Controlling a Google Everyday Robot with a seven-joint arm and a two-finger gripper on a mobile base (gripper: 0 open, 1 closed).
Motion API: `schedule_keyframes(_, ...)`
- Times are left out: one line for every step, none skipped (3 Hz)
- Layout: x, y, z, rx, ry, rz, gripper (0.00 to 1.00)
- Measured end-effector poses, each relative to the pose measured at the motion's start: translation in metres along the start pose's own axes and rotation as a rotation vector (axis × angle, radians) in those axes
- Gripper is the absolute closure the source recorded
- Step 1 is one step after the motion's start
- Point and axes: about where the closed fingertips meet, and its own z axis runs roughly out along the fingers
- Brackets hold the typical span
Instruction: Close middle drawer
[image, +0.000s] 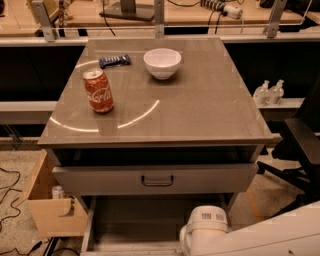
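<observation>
The middle drawer (135, 222) stands pulled out at the bottom of the camera view, below the taller-fronted grey drawer (156, 179). I see its shallow grey inside and its left side rail. Its front and handle are cut off by the lower edge. My white arm (206, 229) reaches in from the lower right and lies over the drawer's right part. The gripper itself is below the frame edge and does not show.
On the cabinet top (210, 110) stand a red cola can (98, 90), a white bowl (162, 62) and a dark snack bar (114, 60). A cardboard box (50, 210) sits on the floor at left. A black chair (300, 150) stands at right.
</observation>
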Motion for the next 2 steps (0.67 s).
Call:
schedule_keyframes(0.007, 0.003, -0.009, 0.004, 0.029, -0.007, 1.00)
schedule_keyframes(0.033, 0.039, -0.037, -0.082, 0.155, -0.080, 1.00)
